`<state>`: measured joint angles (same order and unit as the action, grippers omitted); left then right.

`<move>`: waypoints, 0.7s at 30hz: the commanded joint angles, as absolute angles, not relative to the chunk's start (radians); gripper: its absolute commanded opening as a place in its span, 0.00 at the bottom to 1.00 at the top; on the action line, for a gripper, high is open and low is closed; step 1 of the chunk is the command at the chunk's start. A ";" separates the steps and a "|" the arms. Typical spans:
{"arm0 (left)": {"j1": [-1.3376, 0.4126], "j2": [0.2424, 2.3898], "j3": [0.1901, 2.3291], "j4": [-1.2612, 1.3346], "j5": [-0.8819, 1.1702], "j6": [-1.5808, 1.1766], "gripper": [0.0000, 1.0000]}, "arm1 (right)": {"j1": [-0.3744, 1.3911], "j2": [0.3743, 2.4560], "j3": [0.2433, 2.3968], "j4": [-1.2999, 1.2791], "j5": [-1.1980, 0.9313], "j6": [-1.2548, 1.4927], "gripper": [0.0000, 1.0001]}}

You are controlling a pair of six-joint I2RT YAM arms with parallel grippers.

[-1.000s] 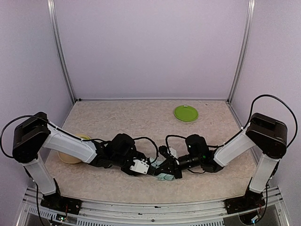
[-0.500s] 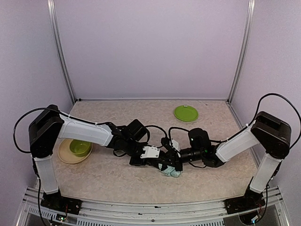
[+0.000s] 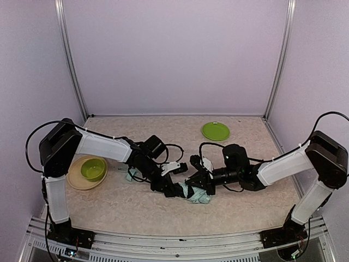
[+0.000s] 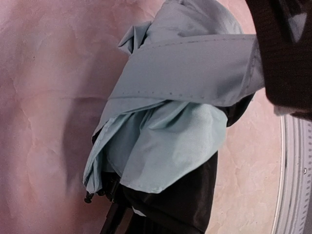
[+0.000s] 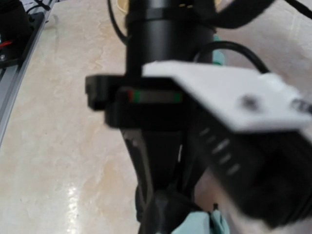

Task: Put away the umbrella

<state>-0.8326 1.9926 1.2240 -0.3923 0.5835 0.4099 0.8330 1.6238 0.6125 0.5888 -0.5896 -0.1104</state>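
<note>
Setting: a pale, marbled table point(image 3: 136, 210) inside a booth with lilac walls, seen from above, with two white and black robot arms reaching in from the near edge.
Umbrella: the umbrella point(image 3: 198, 197) lies folded and rumpled on the table near the middle, a little towards the near edge, between the two arms' tips.
Umbrella up close: in the left wrist view pale mint fabric is bunched over a black lining point(image 4: 181, 204), and a flat band of the same fabric point(image 4: 187, 68) crosses the top of the bundle.
Left gripper: the left gripper point(image 3: 179, 191) is down at the umbrella's left end with its jaws closed. It appears to be pinching the cloth.
Right gripper: the right gripper point(image 3: 197, 184) is clenched tight just above the umbrella's right side. Whether anything sits between its jaws cannot be told.
Right wrist view: it is almost filled by the left arm's black wrist point(image 5: 165, 29) and white mount point(image 5: 219, 107), both blurred. A sliver of mint shows at the bottom edge.
Arms: the two tips nearly meet over the umbrella.
Mint scrap: a small pale mint piece point(image 3: 131, 175) lies beside the left forearm. What it is cannot be made out.
Bowl: a green bowl point(image 3: 93, 169) sits on a tan plate point(image 3: 73, 181) at the far left.
Green plate: a green plate point(image 3: 216, 131) lies near the back wall, well apart from the umbrella.
</note>
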 commanded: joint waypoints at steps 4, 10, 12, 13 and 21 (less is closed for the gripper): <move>-0.746 2.057 1.167 -0.492 0.644 0.125 0.00 | 0.878 1.547 0.690 0.582 -0.650 -0.158 0.00; -0.716 2.080 1.159 -0.427 0.643 0.044 0.00 | 0.946 1.540 0.694 0.582 -0.658 -0.186 0.00; -0.698 2.092 1.153 -0.406 0.665 0.020 0.00 | 0.961 1.563 0.674 0.595 -0.647 -0.165 0.00; -0.686 2.089 1.144 -0.388 0.673 0.011 0.00 | 0.973 1.575 0.662 0.601 -0.627 -0.162 0.00; -0.657 2.058 1.078 -0.303 0.659 -0.035 0.00 | 1.069 1.684 0.537 0.710 -0.518 -0.084 0.00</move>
